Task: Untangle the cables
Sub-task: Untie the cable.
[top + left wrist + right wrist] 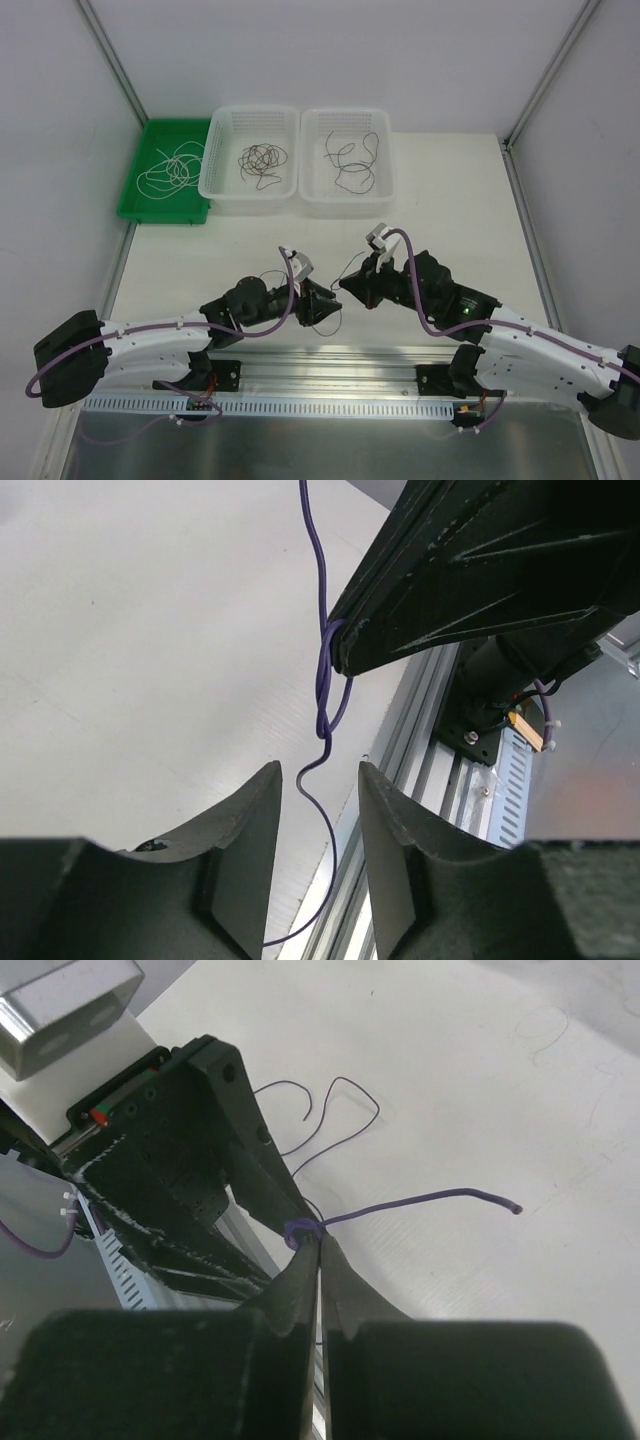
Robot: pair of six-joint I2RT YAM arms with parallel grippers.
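Plainly, right hand (318, 1244) pinches the knotted purple cable (420, 1200); left hand (318, 770) stands half-open.

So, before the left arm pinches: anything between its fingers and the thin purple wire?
Nothing visible. The thin purple wire passes between the open left fingers; the right fingers pinch its knot just beyond.
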